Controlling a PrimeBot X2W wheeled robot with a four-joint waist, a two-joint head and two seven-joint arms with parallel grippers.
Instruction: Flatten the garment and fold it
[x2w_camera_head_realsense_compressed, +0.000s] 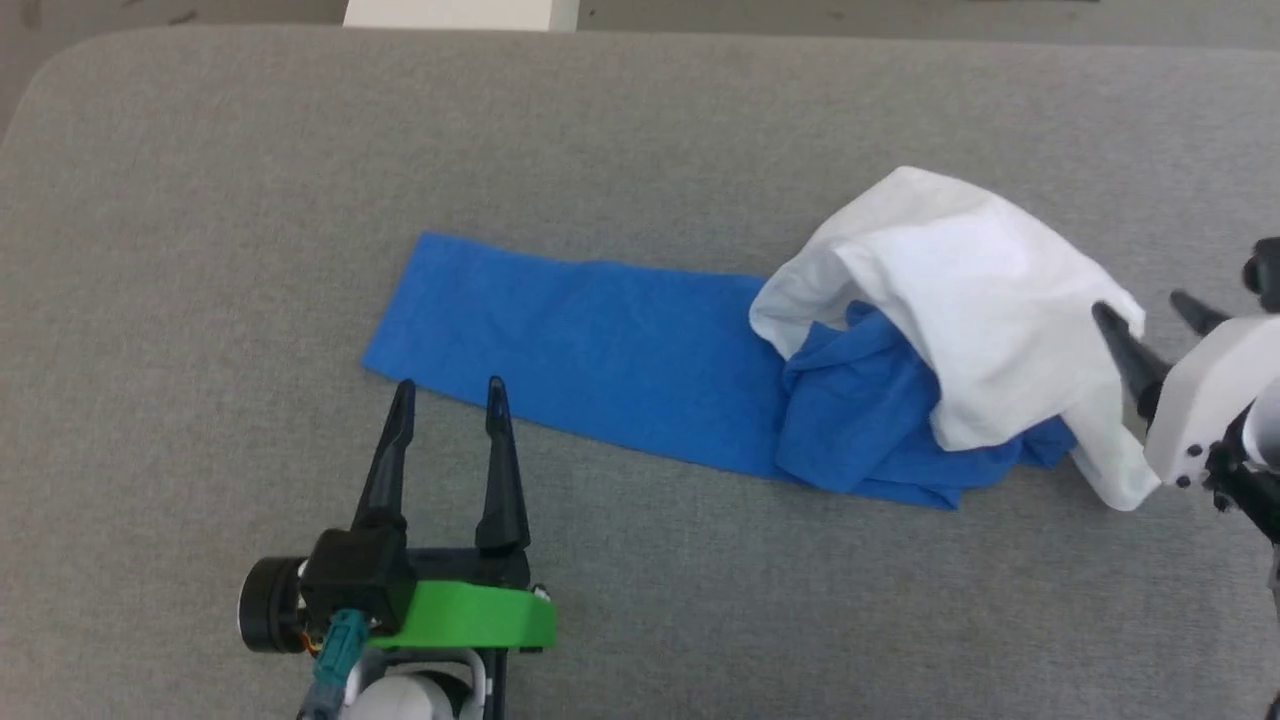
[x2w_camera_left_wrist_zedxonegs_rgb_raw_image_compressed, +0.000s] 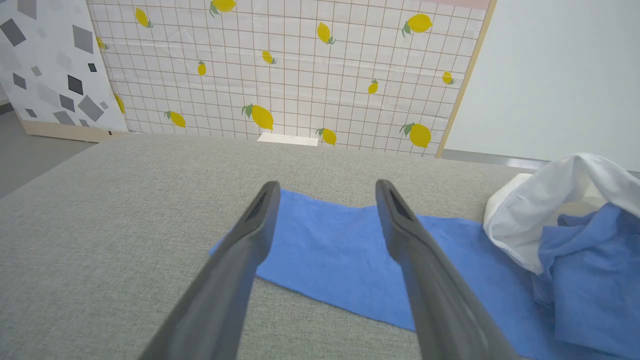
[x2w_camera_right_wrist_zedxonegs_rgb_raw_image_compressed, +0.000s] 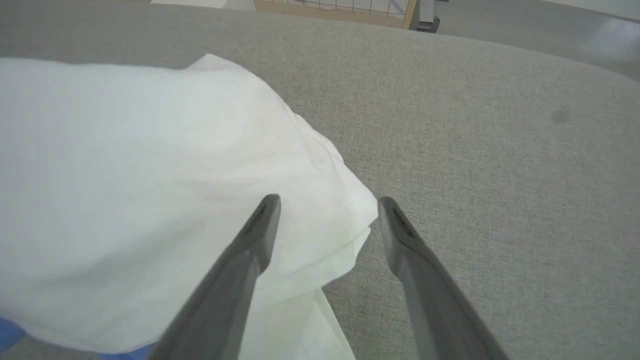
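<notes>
Blue sleeve (x2w_camera_head_realsense_compressed: 580, 340): one long sleeve of the garment (x2w_camera_head_realsense_compressed: 960, 290) lies flat and straight. Its near edge runs just ahead of the left jaws' tips.
White body: the rest of the shirt sits in a loose mound, with white cloth draped over crumpled blue cloth. One edge of it reaches into the gap of the right jaws.
Left gripper (x2w_camera_head_realsense_compressed: 450, 385): the jaws are spread wide and hold nothing. Seen from the wrist, the sleeve spans the gap between the two fingers, so the gripper looks poised to take or pin the sleeve's edge.
Right gripper (x2w_camera_head_realsense_compressed: 1140, 304): the jaws are also spread and empty. One finger lies across the white fold and the other is over bare surface, with a corner of cloth between them. It is probably placed there to pinch that corner and draw the body outward.
Task stage: flattening looks only part done, and no fold has been made yet.
Surface (x2w_camera_head_realsense_compressed: 250, 200): a grey woven covering, broad and level, with rounded far corners.
Room: beyond the left jaws stands a grid-patterned panel (x2w_camera_left_wrist_zedxonegs_rgb_raw_image_compressed: 300, 75) printed with yellow lemons. Beside it are a pale panel (x2w_camera_left_wrist_zedxonegs_rgb_raw_image_compressed: 50, 65) with scattered grey shapes and a plain light wall (x2w_camera_left_wrist_zedxonegs_rgb_raw_image_compressed: 550, 75).
</notes>
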